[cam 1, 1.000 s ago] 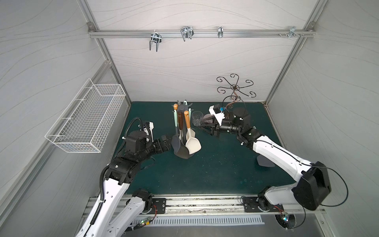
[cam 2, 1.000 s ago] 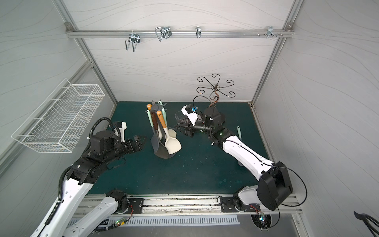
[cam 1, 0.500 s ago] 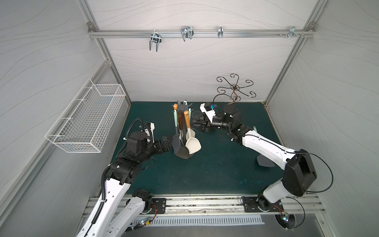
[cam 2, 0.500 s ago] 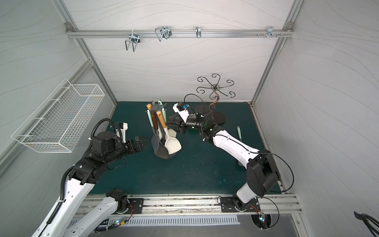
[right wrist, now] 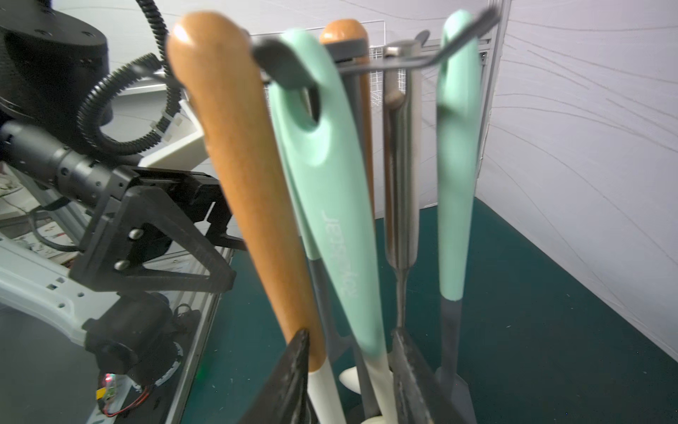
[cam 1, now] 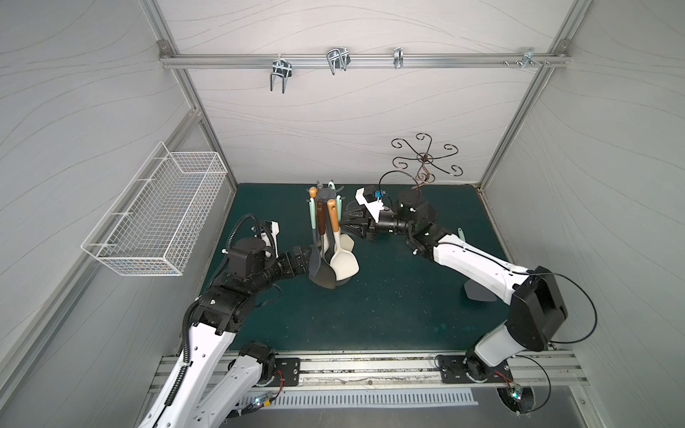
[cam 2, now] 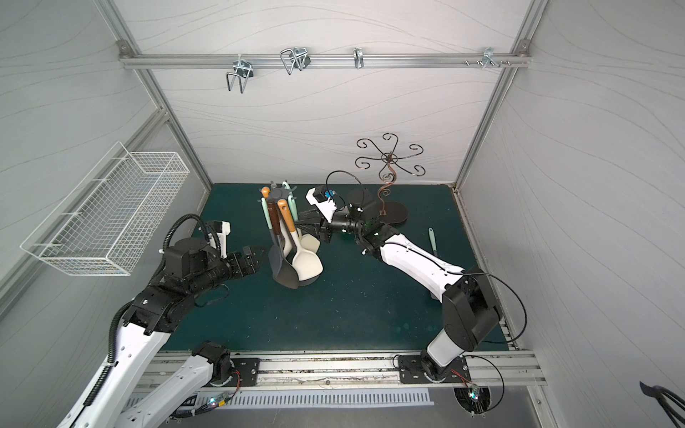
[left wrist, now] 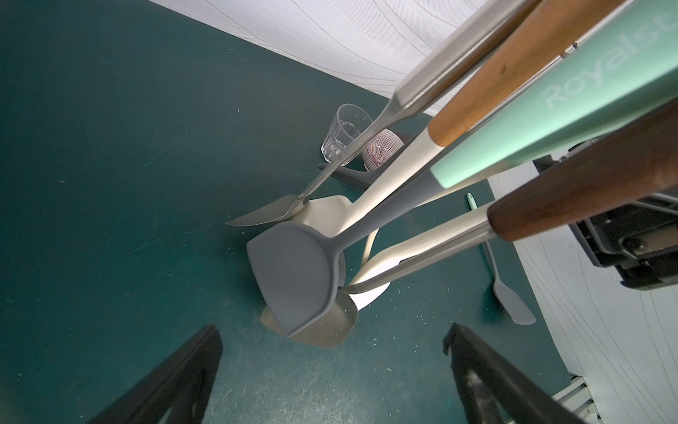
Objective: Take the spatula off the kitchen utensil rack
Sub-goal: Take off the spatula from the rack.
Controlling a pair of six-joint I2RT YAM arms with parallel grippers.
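Several utensils hang from the kitchen utensil rack, which stands toward the far middle of the tabletop, well apart from its edges. At the rack's right side, the right end effector has its fingers narrowly flanking the mint handle of a spatula — whether they pinch it I cannot tell. The left end effector is spread wide just left of the hanging blades. A loose spatula lies near the right edge; broad green tabletop shows on the near side.
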